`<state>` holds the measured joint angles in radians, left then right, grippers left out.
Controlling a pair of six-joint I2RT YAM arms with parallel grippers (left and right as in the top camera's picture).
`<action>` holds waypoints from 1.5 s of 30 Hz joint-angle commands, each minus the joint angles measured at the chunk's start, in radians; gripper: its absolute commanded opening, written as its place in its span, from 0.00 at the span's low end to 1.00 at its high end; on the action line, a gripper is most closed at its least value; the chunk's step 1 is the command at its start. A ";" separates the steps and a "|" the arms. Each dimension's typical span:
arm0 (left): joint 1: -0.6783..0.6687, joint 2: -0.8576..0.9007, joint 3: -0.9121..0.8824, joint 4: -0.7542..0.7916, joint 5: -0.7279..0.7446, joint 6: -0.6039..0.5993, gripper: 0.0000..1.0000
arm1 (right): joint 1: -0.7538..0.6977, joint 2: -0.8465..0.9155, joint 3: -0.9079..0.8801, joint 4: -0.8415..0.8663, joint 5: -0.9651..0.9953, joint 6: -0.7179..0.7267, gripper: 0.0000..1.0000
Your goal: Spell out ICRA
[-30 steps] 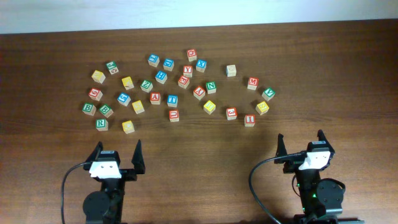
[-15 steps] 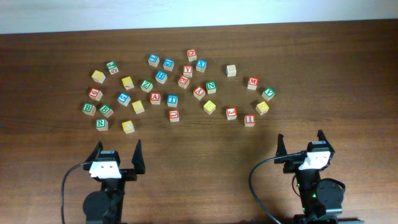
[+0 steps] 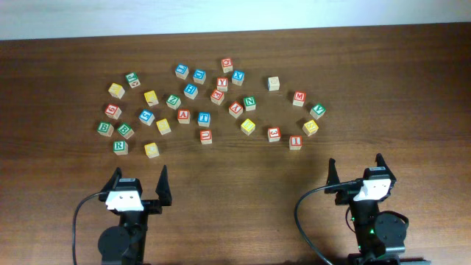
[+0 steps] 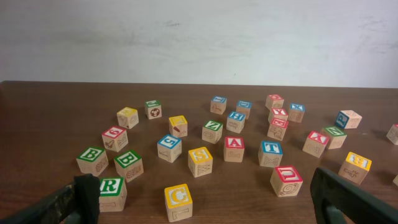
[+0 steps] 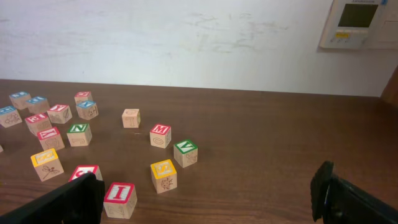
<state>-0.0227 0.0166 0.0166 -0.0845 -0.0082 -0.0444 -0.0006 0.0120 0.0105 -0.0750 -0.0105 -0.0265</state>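
Two robot arms sit at the near edge of a dark wooden surface (image 3: 243, 199), the left tool (image 3: 140, 177) and the right tool (image 3: 355, 165) both with fingers spread wide and gripping nothing. A bare band of wood separates them from a loose scatter of lettered wooden cubes across the middle. The green R cube (image 3: 120, 146) lies on the scatter's near-left fringe, ahead of the left tool, with the yellow C cube (image 3: 151, 149) near it on the right; both have open wood on their near side. The red A cube (image 3: 183, 115) sits deeper in the crowd, with a blue T cube (image 3: 204, 118) just beside it on the right and other cubes close on its left and far sides. The red-printed I cube (image 3: 295, 142) lies on the near-right fringe, ahead and left of the right tool, with a red-faced cube (image 3: 274, 133) near it. Broad open stretches run to the left and right edges, and a narrower strip runs along the far edge below the white wall (image 3: 235, 15).
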 commanded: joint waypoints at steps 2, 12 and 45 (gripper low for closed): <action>0.004 -0.011 -0.008 0.002 0.004 0.016 0.99 | -0.006 -0.006 -0.005 -0.006 0.016 0.005 0.98; 0.004 -0.011 -0.008 0.002 0.004 0.016 0.99 | -0.006 -0.006 -0.005 -0.006 0.016 0.005 0.98; 0.004 0.050 -0.006 0.012 -0.113 -0.219 0.99 | -0.006 -0.006 -0.005 -0.006 0.016 0.005 0.99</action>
<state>-0.0208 0.0628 0.0166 -0.0750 -0.0872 -0.2790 -0.0006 0.0120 0.0105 -0.0750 -0.0101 -0.0261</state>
